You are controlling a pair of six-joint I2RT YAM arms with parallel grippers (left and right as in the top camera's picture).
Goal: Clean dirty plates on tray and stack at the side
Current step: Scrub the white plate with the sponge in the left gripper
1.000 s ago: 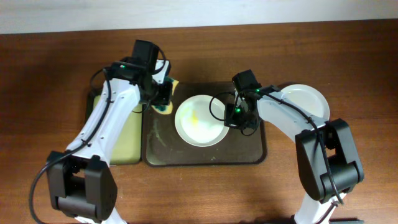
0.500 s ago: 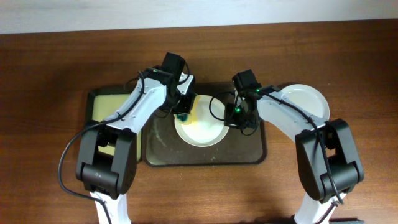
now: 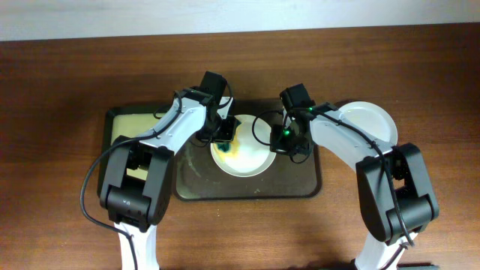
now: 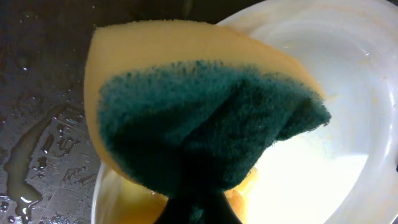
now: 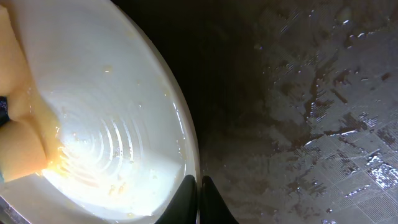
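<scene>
A white plate (image 3: 244,152) with yellow smears lies on the dark tray (image 3: 300,184). My left gripper (image 3: 223,136) is shut on a yellow-and-green sponge (image 4: 205,118) and presses it on the plate's left part (image 4: 323,155). My right gripper (image 3: 283,142) is shut on the plate's right rim (image 5: 186,149), holding it down; its fingers (image 5: 198,196) pinch the edge. A second white plate (image 3: 367,121) lies on the table to the right of the tray, partly under my right arm. The pale grey-blue plate is out of view.
A smaller black tray with yellow lining (image 3: 124,131) sits left of the dark tray. The dark tray surface is wet and smudged (image 5: 323,124). The wooden table (image 3: 60,90) surrounds both trays.
My left arm swung right from the yellow-lined tray to the plate, bringing the sponge onto its left part. The right arm has not moved.
</scene>
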